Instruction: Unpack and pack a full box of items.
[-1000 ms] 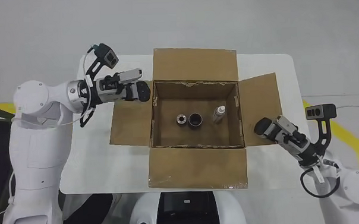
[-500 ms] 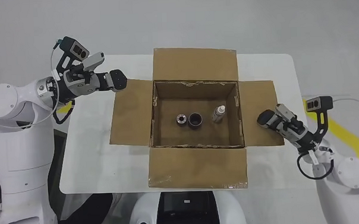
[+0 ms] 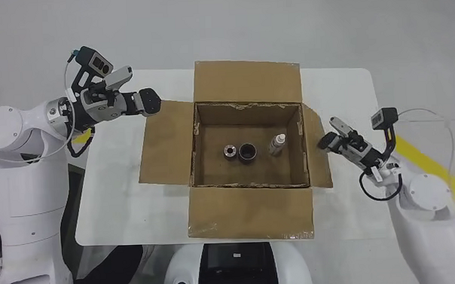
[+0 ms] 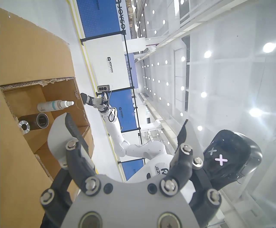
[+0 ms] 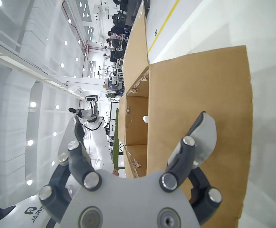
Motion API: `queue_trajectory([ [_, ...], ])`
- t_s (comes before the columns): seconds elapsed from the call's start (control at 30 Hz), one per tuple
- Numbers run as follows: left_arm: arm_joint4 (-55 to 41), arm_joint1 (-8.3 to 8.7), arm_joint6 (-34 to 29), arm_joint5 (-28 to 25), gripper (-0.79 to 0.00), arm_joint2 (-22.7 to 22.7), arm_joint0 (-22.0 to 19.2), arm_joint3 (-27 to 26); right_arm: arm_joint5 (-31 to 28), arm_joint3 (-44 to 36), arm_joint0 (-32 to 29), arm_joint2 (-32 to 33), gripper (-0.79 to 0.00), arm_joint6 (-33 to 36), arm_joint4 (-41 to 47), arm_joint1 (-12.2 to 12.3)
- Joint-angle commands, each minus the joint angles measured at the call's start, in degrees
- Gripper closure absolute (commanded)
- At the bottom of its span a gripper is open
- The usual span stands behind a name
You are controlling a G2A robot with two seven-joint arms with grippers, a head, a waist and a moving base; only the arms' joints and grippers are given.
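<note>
Gaping on the desk (image 3: pixel 116 199), box (image 3: pixel 246 82) holds a spray bottle (image 3: pixel 276 145); left jaws spread off its far-left corner; right jaws spread at right flap (image 3: pixel 315 120).

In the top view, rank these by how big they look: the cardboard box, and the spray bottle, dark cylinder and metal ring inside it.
1. cardboard box, by far the largest.
2. spray bottle and dark cylinder: seen from above, they look too alike to rank.
3. metal ring, slightly the smallest.
</note>
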Motion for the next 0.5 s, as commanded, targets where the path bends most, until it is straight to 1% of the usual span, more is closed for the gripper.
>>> queue_trajectory([
  [0.0, 0.0, 0.00, 0.0, 0.0, -0.785, 0.0, 0.0, 0.0, 0.5, 0.7, 1.2, -1.3, -0.785, 0.4, -0.3, -0.1],
  [0.13, 0.0, 0.00, 0.0, 0.0, -0.785, 0.0, 0.0, 0.0, 1.0, 1.3, 3.8, -4.0, -0.785, 1.8, 0.5, -0.3],
  [0.37, 0.0, 0.00, 0.0, 0.0, -0.785, 0.0, 0.0, 0.0, 3.6, 2.9, 8.4, -8.0, -0.785, 2.7, -1.4, -0.5],
  [0.47, 0.0, 0.00, 0.0, 0.0, -0.785, 0.0, 0.0, 0.0, 3.9, 3.3, 9.2, -9.2, -0.785, 2.6, -1.4, -0.6],
])
